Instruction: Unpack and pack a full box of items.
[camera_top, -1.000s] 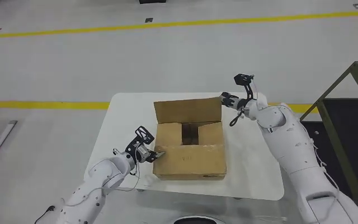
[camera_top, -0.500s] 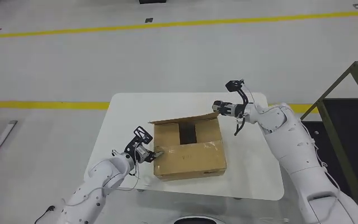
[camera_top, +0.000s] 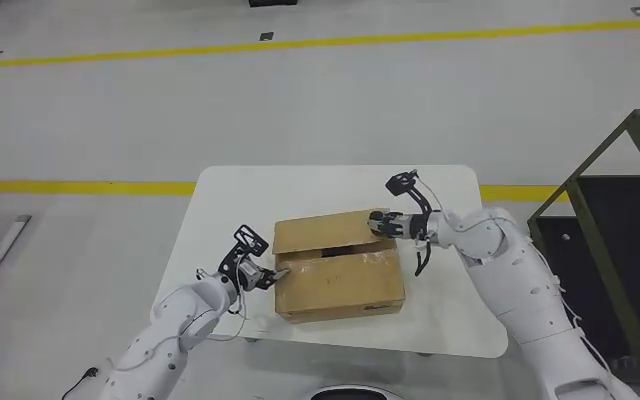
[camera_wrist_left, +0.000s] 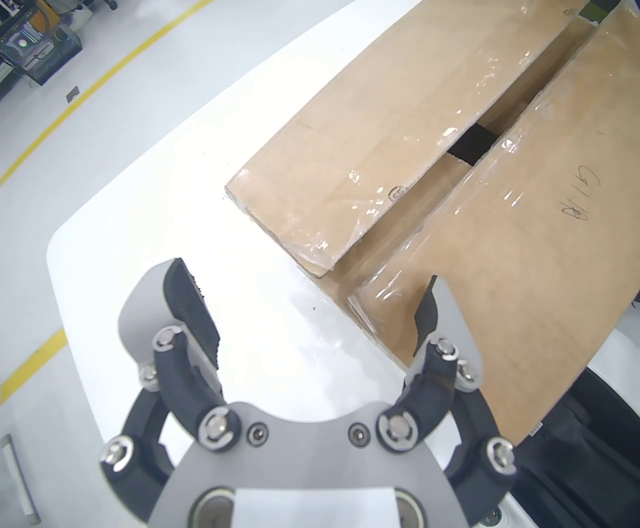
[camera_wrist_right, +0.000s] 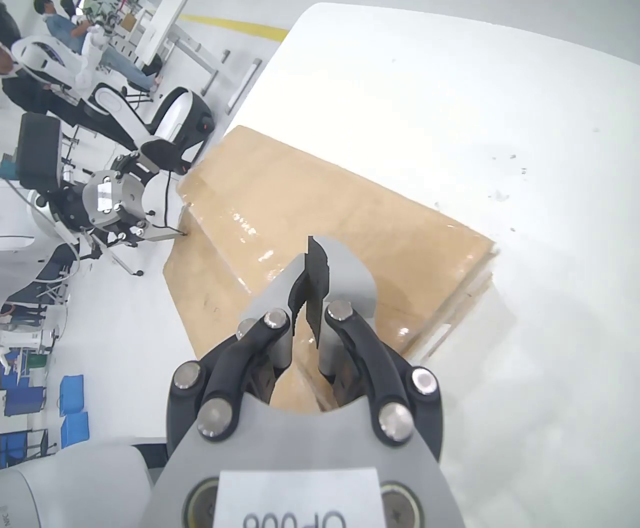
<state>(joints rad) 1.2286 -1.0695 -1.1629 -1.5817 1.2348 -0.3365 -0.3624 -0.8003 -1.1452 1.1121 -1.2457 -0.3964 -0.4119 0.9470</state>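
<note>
White surface (camera_top: 450, 300): cardboard box (camera_top: 340, 285) at middle, long flaps folded nearly flat, narrow gap between them. Left pincer (camera_wrist_left: 307, 290) spread wide at box's left end, holding nothing. Right pincer (camera_wrist_right: 312, 260) pressed shut, empty, over far flap (camera_top: 320, 232).

Box (camera_top: 340, 282) matt cardboard, glossy clear tape (camera_wrist_left: 310, 240); table (camera_top: 240, 210) smooth white; left end effector (camera_wrist_left: 305, 300) metal, rough pads (camera_wrist_left: 192, 300)

Probably a robotics lab: yellow floor lines (camera_top: 300, 44), other robots (camera_wrist_right: 172, 107) nearby.
</note>
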